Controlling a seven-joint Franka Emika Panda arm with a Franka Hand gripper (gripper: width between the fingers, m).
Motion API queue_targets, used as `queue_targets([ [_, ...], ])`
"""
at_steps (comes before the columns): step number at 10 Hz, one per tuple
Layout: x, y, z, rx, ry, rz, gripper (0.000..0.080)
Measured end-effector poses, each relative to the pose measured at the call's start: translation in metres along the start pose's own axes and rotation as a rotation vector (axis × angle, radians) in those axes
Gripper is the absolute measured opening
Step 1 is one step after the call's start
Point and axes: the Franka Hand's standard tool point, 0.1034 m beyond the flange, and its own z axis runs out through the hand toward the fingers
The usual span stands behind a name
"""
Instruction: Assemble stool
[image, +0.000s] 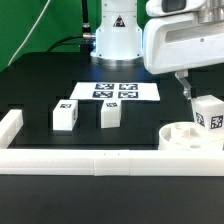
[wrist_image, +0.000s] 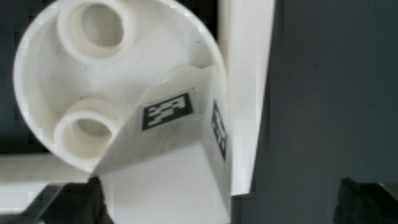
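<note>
The round white seat (image: 186, 135) lies at the exterior view's right, against the front rail. One tagged white leg (image: 208, 113) stands on it, leaning a little. My gripper (image: 188, 92) hangs just above and beside this leg. In the wrist view the seat (wrist_image: 80, 85) shows two socket holes, and the leg (wrist_image: 169, 150) rises from it between my dark fingers (wrist_image: 59, 205). The leg is close to one finger, and a wide gap separates it from the other. The gripper (wrist_image: 214, 208) is open. Two more legs (image: 66, 115) (image: 110, 113) lie on the table at the left.
The marker board (image: 116, 91) lies at the table's middle back. A long white border rail (image: 90, 161) runs along the front and turns up the left side (image: 10, 126); it also shows beside the seat in the wrist view (wrist_image: 251, 90). The robot base (image: 116, 35) stands behind.
</note>
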Motion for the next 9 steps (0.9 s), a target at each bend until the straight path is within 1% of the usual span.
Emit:
queue_targets([
  [1, 0.0008, 0.0003, -0.001, -0.017, -0.009, -0.183, 0.0649],
  [4, 0.0046, -0.0045, -0.0043, -0.037, -0.025, -0.5, 0.0649],
  [7, 0.0044, -0.0008, -0.004, -0.043, -0.03, -0.637, 0.0649],
  [9, 0.0041, -0.0011, -0.0029, -0.051, -0.041, -0.8, 0.0649],
])
